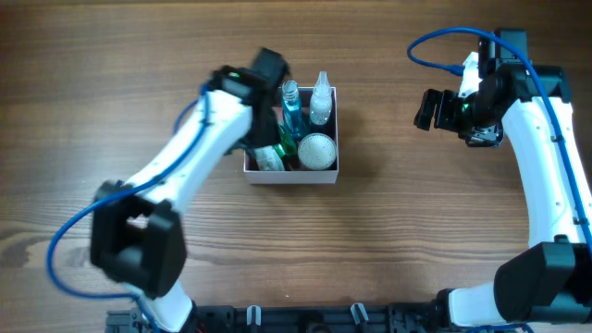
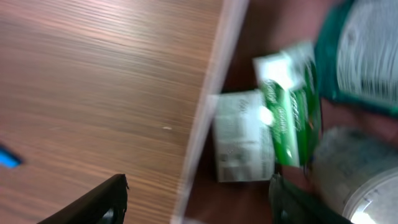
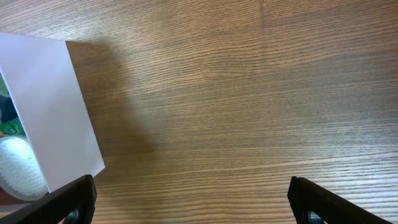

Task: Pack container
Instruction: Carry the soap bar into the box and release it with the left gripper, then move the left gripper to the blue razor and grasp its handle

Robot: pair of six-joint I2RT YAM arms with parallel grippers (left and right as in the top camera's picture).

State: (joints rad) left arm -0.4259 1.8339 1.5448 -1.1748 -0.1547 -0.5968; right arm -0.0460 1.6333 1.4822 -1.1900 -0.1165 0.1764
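Note:
The container point(image 1: 328, 174) is a square white-walled box with a dusty-pink inside at the table's middle. It holds a blue bottle point(image 1: 290, 104), a clear bottle point(image 1: 320, 100), a round white-lidded jar point(image 1: 316, 151) and a green and white packet point(image 1: 269, 157). My left gripper point(image 1: 262, 79) hangs over the container's left wall. In the left wrist view it point(image 2: 199, 202) is open and empty, straddling the wall point(image 2: 205, 118), with the packet point(image 2: 286, 112) just ahead. My right gripper point(image 1: 427, 109) is open and empty over bare table, right of the container point(image 3: 56, 112).
Wood-grain table point(image 1: 416, 231) all round. The jar's lid point(image 3: 22, 174) shows behind the container's wall in the right wrist view. Blue cables run along both arms.

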